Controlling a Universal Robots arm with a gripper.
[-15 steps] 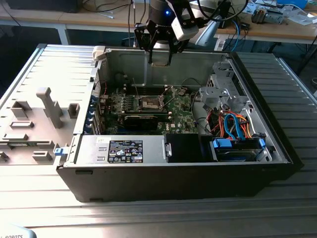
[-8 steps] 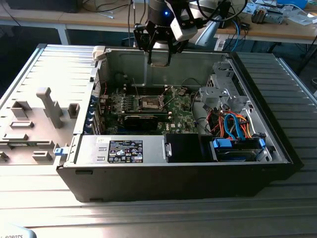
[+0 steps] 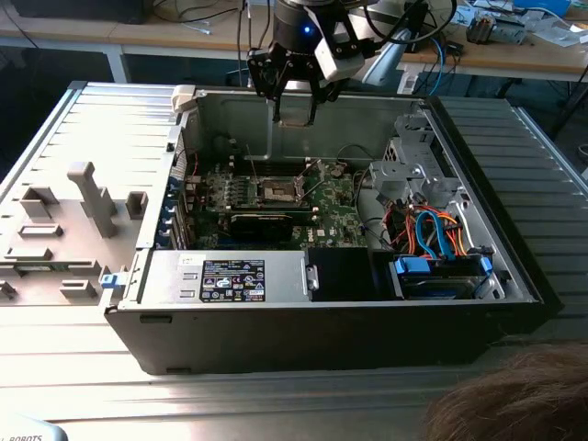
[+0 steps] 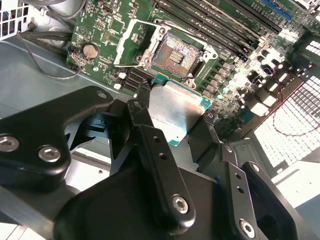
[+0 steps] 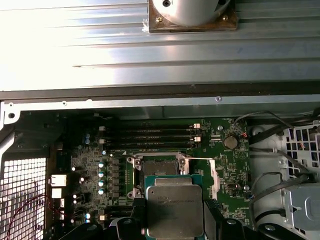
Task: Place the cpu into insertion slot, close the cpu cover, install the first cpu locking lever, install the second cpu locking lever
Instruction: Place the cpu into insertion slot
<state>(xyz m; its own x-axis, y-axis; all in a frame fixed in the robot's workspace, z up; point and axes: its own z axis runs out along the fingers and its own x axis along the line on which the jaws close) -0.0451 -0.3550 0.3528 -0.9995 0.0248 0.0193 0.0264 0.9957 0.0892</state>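
Second wrist view had the gripper [image 4: 175,122], fingers [image 4: 138,114] clamped on the cpu [image 4: 177,107] by its edges, seemingly light, stiff, fragile.

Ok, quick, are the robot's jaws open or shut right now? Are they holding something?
Gripper: jaws shut on the chip, holding it by its edges.

Strong light glares white off the ribbed metal table [image 5: 50,60] in the first wrist view; the computer case's [image 3: 276,335] interior lies dimmer, shadowed.
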